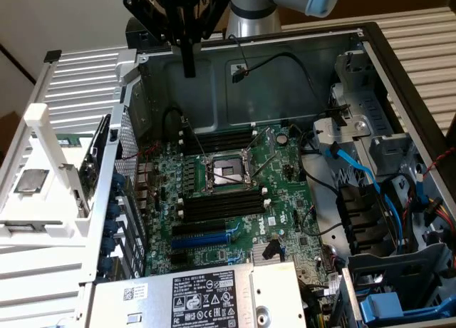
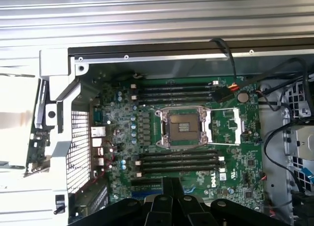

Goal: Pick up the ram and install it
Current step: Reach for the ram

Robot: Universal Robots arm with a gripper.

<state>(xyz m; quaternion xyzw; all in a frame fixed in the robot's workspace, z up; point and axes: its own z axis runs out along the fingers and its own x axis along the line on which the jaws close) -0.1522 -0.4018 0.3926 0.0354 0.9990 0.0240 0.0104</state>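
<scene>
My gripper (image 1: pixel 188 65) hangs high above the back wall of the open computer case, its black fingers pressed together and shut on nothing. The wrist view looks straight down past the fingertips (image 2: pixel 170 186) onto the green motherboard (image 2: pixel 230 123). Black memory slots run on both sides of the CPU socket (image 1: pixel 222 172): one bank (image 1: pixel 217 140) behind it, another (image 1: pixel 222 204) in front. A narrow green board strip (image 1: pixel 69 138), seemingly the ram, rests on the white rack outside the case at the exterior view's left, far from the gripper; the wrist view also catches this green strip (image 2: pixel 36 140).
A blue expansion slot (image 1: pixel 203 238) lies in front of the near memory bank. The power supply (image 1: pixel 203 296) fills the case's front. Blue and black cables (image 1: pixel 356 171) and drive bays (image 1: pixel 388 135) crowd the exterior view's right. A black cable (image 1: pixel 242 68) dangles from the back wall.
</scene>
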